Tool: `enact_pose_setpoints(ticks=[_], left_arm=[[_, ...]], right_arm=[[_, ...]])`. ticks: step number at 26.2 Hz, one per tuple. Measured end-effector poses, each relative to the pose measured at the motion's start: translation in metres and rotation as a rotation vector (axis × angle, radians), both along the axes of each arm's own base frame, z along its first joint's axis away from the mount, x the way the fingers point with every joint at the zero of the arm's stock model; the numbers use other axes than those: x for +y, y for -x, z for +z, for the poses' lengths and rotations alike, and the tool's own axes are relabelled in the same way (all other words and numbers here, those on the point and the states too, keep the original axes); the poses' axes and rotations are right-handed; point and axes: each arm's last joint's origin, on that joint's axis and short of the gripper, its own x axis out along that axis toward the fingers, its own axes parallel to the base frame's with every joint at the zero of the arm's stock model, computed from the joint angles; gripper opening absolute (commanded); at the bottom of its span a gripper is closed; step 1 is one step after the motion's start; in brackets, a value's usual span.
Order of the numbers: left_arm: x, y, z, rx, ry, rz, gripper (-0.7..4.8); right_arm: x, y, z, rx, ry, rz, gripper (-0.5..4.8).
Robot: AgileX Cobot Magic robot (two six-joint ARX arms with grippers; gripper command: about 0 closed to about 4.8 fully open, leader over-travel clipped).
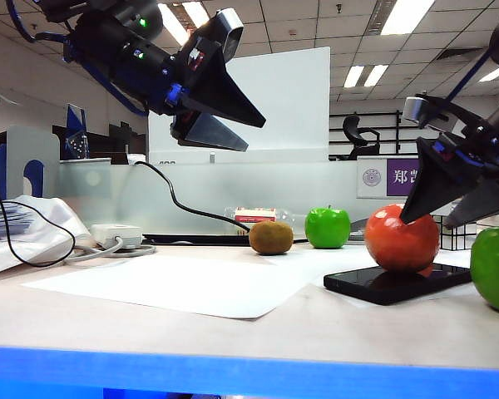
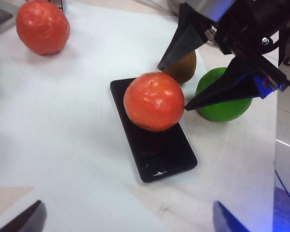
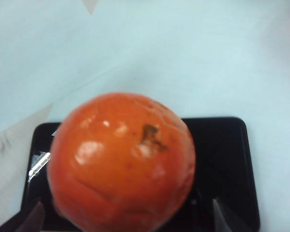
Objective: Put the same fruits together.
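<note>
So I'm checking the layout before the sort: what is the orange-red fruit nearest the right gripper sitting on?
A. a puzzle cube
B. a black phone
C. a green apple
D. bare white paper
B: the orange-red fruit rests on top of the black phone lying flat on the table, with the open fingers of the right gripper right beside it.

Glossy orange-red fruit [image 1: 402, 238] on black phone; green apples [image 1: 328, 228], kiwi [image 1: 271, 237] behind.
</note>
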Motion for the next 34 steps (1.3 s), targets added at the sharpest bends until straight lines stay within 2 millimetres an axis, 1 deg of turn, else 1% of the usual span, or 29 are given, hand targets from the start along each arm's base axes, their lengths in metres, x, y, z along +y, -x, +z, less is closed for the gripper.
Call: enact_pose_setpoints(ticks=[5, 10, 14, 21, 23, 26, 27, 28, 29, 30, 32, 33, 34], left_arm=[[0.0, 0.001, -0.001, 0.01, -0.006, -0.002, 4.79], [0.001, 0.002, -0.002, 0.02, -0.012, -0.003, 4.79], [0.001, 0.003, -0.003, 0.037, -0.019, -0.005, 4.79], [0.003, 0.006, -0.007, 0.045, -0.071, -0.006, 4.79], [0.004, 0.007, -0.009, 0.048, -0.089, -0.003, 4.79], [0.004, 0.007, -0.01, 0.047, -0.095, -0.001, 4.79], [0.004, 0.007, -0.01, 0.046, -0.095, -0.001, 4.79], [0.004, 0.007, -0.01, 0.045, -0.095, -0.002, 4.79], [0.004, 0.007, -0.01, 0.044, -0.095, -0.002, 4.79], [0.004, 0.007, -0.01, 0.044, -0.095, -0.002, 4.79], [0.004, 0.007, -0.01, 0.044, -0.095, -0.002, 4.79], [0.004, 0.007, -0.01, 0.044, -0.095, -0.002, 4.79], [0.004, 0.007, -0.01, 0.044, -0.095, -0.002, 4.79]], right_arm=[[0.013, -0.003, -0.002, -0.024, -0.025, 0.045, 4.79], [0.03, -0.009, -0.02, 0.028, -0.028, 0.086, 4.79], [0.04, -0.01, -0.03, 0.056, -0.025, 0.111, 4.79], [0.048, -0.015, -0.025, -0.023, -0.049, 0.103, 4.79], [0.049, -0.016, -0.024, -0.033, -0.053, 0.101, 4.18], [0.049, -0.018, -0.022, -0.046, -0.057, 0.1, 2.7], [0.049, -0.018, -0.022, -0.053, -0.058, 0.1, 1.99], [0.049, -0.018, -0.021, -0.056, -0.059, 0.1, 1.45], [0.049, -0.019, -0.021, -0.06, -0.06, 0.101, 1.05], [0.049, -0.019, -0.021, -0.061, -0.06, 0.101, 0.81], [0.05, -0.02, -0.02, -0.07, -0.062, 0.101, 0.07], [0.05, -0.02, -0.019, -0.079, -0.063, 0.101, -0.06], [0.05, -0.021, -0.019, -0.087, -0.065, 0.101, -0.06]])
